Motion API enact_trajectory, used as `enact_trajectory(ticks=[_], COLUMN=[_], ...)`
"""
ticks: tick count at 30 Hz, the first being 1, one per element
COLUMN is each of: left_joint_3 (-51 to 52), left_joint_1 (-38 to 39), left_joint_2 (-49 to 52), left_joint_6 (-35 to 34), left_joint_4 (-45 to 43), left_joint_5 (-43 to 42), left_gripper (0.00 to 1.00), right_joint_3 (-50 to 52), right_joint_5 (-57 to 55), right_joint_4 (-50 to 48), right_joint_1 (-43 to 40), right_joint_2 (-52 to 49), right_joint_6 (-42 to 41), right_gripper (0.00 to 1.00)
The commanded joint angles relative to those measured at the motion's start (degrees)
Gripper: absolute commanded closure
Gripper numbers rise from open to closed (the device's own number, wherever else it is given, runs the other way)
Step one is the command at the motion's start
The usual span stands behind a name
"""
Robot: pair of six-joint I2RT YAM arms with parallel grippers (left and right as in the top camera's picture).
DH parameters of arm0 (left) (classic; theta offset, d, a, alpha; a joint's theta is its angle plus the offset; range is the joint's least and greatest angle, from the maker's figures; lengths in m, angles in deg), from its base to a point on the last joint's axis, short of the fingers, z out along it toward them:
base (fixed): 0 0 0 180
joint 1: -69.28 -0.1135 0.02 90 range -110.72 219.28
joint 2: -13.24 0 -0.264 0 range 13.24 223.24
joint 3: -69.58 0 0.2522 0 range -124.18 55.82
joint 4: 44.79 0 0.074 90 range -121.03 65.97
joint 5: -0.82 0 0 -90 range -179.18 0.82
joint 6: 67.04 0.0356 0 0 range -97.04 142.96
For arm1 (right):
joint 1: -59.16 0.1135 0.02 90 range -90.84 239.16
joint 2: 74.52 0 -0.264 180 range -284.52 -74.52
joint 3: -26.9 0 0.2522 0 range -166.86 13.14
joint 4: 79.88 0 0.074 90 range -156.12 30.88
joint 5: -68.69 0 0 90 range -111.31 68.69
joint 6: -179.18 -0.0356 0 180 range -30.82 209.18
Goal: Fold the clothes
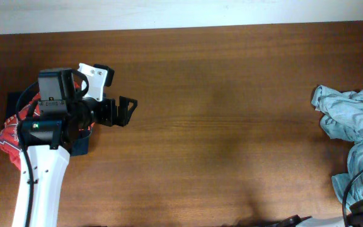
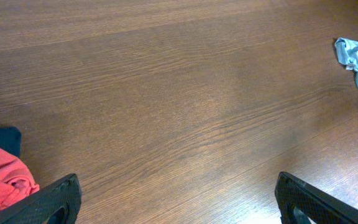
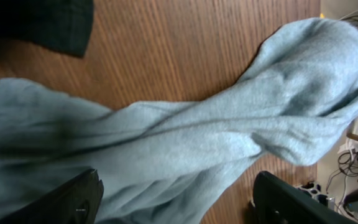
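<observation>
Overhead, we see the grey-teal T-shirt (image 1: 351, 123) crumpled at the table's (image 1: 232, 126) right edge, partly cut off. The right gripper (image 3: 176, 193) straddles it, fingers wide, apparently not pinching. The left gripper (image 1: 126, 108) gapes empty; its arm (image 1: 40, 176) hides much of the red shirt (image 1: 5, 135).

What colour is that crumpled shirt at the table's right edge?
The shirt is a plain pale grey-teal, without print; the right wrist view shows it best.

Pale grey-teal T-shirt (image 1: 355, 129) – crumpled, bunched at table's (image 1: 232, 126) right edge; red shirt (image 1: 10, 135) w/ navy one (image 1: 80, 146) – heaped at left edge.
</observation>
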Motion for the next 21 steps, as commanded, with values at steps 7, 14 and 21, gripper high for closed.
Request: enact_trajectory(ticks=[7, 14, 21], left_joint_3=[-1.03, -1.03, -1.03], left_joint_1=[0.24, 0.24, 0.24], left_joint_2=[0.15, 0.15, 0.15], left_joint_6=[-0.72, -0.72, -0.72], left_joint_4=[0.15, 0.13, 0.22], left_joint_5=[-1.27, -1.27, -1.29], left_gripper=[0.01, 0.01, 0.01], right_joint_3=[-0.2, -0.22, -2.6], right_joint_5=[-4.2, -3.89, -0.66], right_joint_4=[-0.63, -0.85, 1.44], right_joint_1=[-0.02, 0.02, 0.02], right_joint_2=[-4.66, -4.66, -4.26], right_joint_6=[-2.62, -3.26, -3.06], right_gripper=[0.18, 0.64, 0.96])
